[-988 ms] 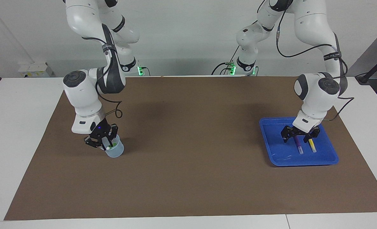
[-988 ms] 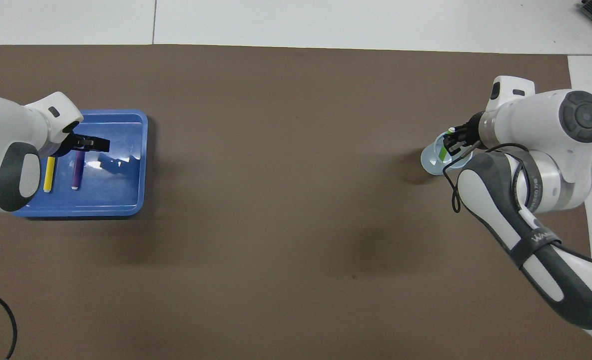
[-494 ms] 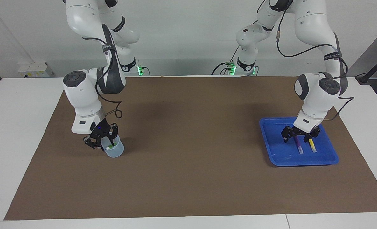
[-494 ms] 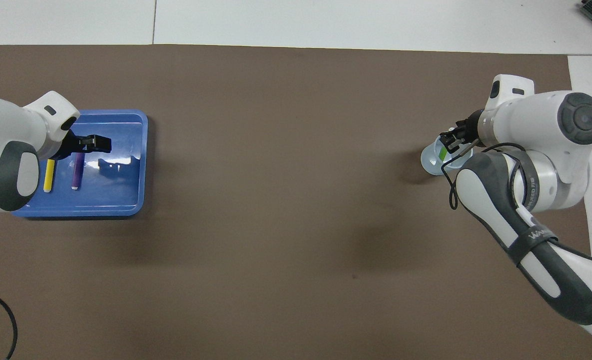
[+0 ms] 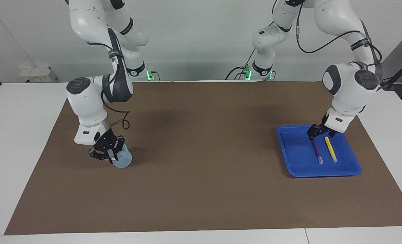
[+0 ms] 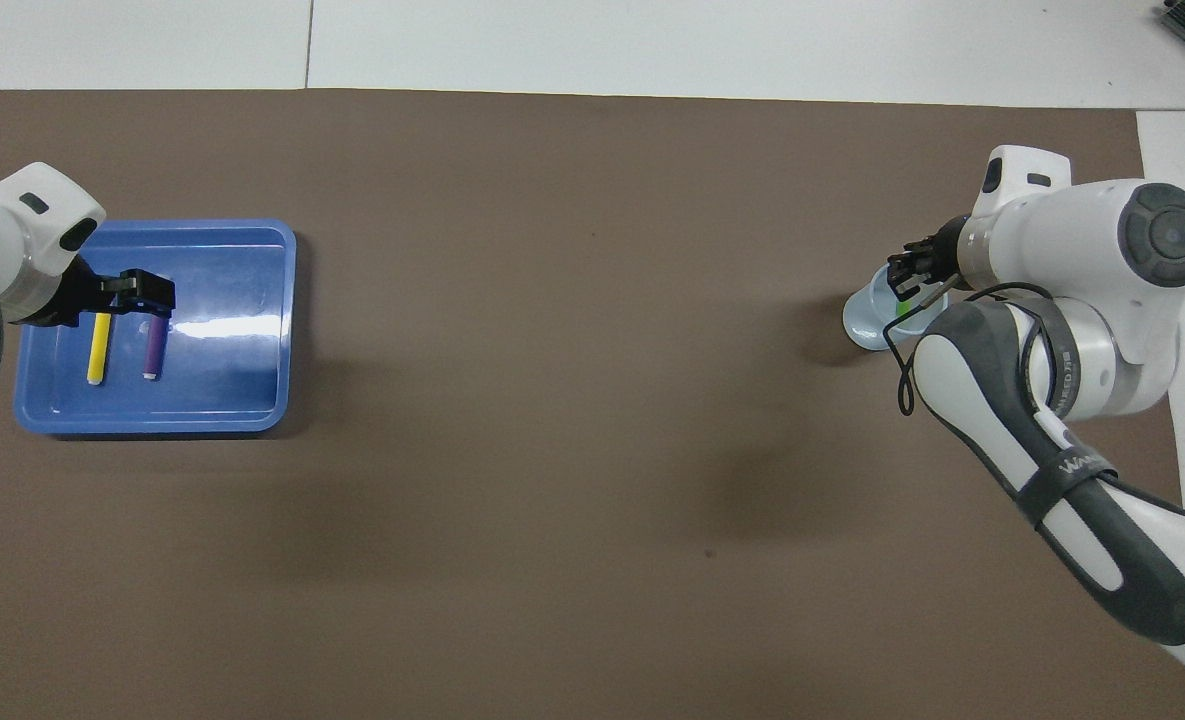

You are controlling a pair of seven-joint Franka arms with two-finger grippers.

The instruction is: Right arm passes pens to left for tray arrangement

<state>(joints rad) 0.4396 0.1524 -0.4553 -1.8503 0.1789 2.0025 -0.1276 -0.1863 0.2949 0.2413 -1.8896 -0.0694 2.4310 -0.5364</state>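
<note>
**Inspector:** Tabletop (image 5: 24,135) white, with a brown mat (image 5: 201,152) over most of it. Where is the tray?

**Assistant:** The tray (image 5: 289,159) sits on the mat toward the left arm's end. Two pens lie flat in it, side by side and apart: purple pen (image 5: 317,152) and yellow pen (image 5: 330,149), the yellow closer to that end of the tabletop.

**Inspector:** Left gripper?

**Assistant:** The left gripper (image 5: 316,135) hangs over the tray, above the pens, with its jaws apart. It holds nothing and touches neither pen.

**Inspector:** Third pen?

**Assistant:** The green pen (image 6: 901,306) stands tilted in a pale cup (image 5: 122,161) on the mat toward the right arm's end, well apart from the tray. Its green body shows inside the cup.

**Inspector:** Right gripper?

**Assistant:** The right gripper (image 5: 110,153) is down at the cup's mouth, right at the green pen. Whether it is clamped on the pen or only around it, I cannot tell.
</note>
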